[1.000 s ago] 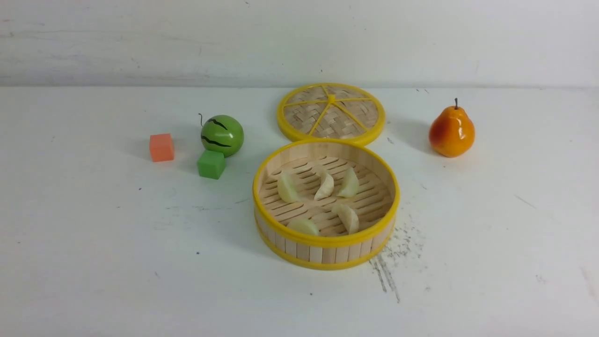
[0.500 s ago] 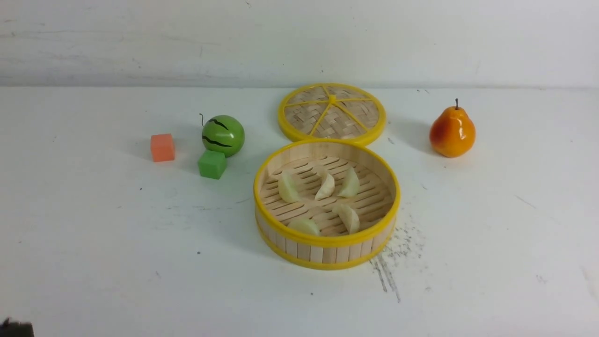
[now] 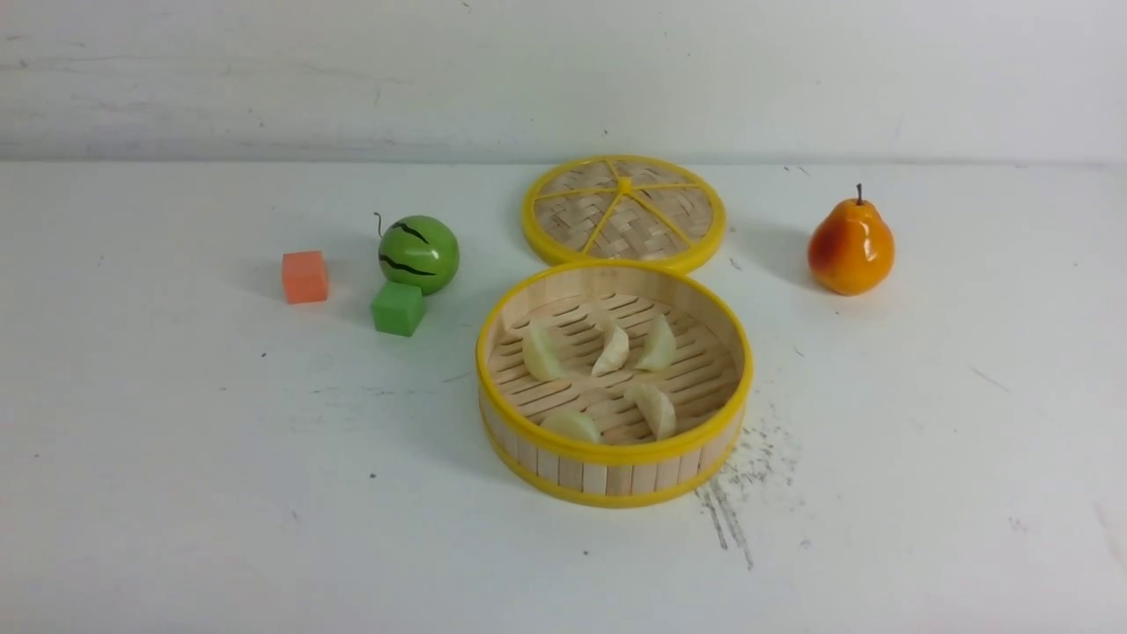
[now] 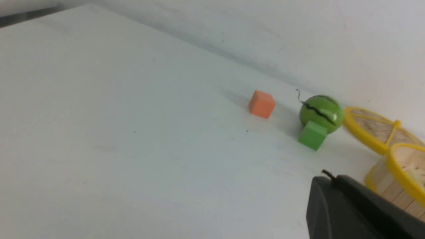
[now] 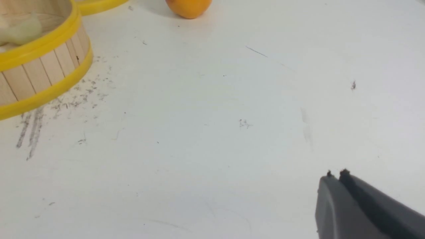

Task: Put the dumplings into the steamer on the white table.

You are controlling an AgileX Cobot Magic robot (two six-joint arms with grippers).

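Only the wrist views show both fingers (image 4: 327,179) (image 5: 335,177) closed, empty.

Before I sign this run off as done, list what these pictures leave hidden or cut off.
- Near dumpling: front view, lower part behind the steamer wall.
- Pear: right wrist view, cut off by the frame edge.
- Steamer inside: both wrist views, mostly outside the frame.
- Left gripper and right gripper: absent from the front view; wrist views show only the tips, shut and empty.
- Lid: underside unseen.
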